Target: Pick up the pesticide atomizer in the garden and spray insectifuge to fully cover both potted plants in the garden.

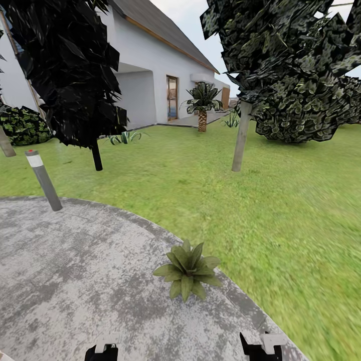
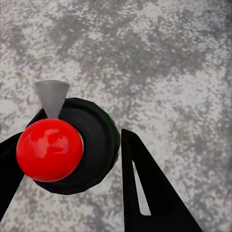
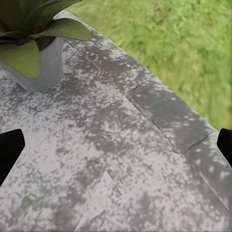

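One potted plant (image 1: 187,271) sits on the round grey stone patio (image 1: 75,281) near its edge, where the paving meets the green lawn (image 1: 281,200); its pointed green leaves spread in a low rosette, and the right wrist view shows its little grey pot (image 3: 43,67) standing upright on the stone. In the left wrist view, the left gripper (image 2: 92,159) has its dark fingers (image 2: 145,183) on either side of a black rounded body with a glossy red ball (image 2: 50,150) on top and a small grey cone nozzle (image 2: 51,96), which appears to be the pesticide atomizer (image 2: 96,145); the fingers look closed around it. The right gripper (image 3: 116,150) hangs above bare patio stone near the pot, its two fingertips far apart at the frame's edges, so it stands open and holds nothing. Both grippers peek in at the bottom of the head view. A leaning grey bollard light stands at the patio's edge, and farther out on the lawn stand two dark-leaved trees (image 1: 70,70), a small palm (image 1: 202,103) and a white house (image 1: 150,65).
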